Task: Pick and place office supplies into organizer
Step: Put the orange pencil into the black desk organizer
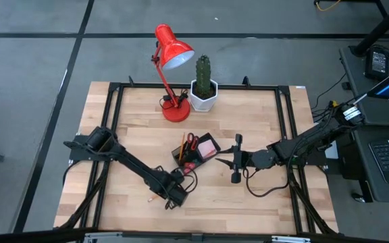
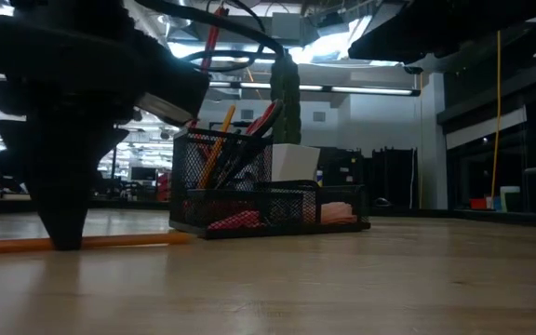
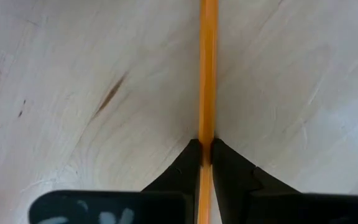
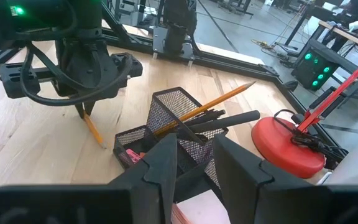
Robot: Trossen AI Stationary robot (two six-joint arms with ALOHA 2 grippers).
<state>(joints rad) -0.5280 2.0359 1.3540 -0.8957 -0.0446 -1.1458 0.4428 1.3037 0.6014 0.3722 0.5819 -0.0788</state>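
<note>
Over toward the near-left part of the table point(image 1: 113, 135), the left gripper point(image 3: 205, 152) is down on the wood with its fingers clenched around an orange pencil point(image 3: 207, 68) lying flat on the surface (the left wrist view shows the two dark tips pinching it from both sides). In the low view the pencil point(image 2: 110, 241) stretches along the tabletop under that gripper.

Next over, around the middle of the table, sits the black mesh organizer point(image 1: 196, 152). Its tall cup holds another orange pencil point(image 4: 210, 103), a black pen point(image 4: 225, 119) and the red-handled scissors point(image 1: 190, 140), while the pink sticky-note pad point(image 1: 209, 146) sits in a low compartment. Small red and pink bits point(image 2: 235, 221) show through the mesh in the low tray.

Just right of the organizer, the right gripper point(image 4: 194, 155) hovers with its fingers released and nothing between them.

Back near the far edge stand a red desk lamp point(image 1: 173, 57) and a potted cactus point(image 1: 203, 82).
</note>
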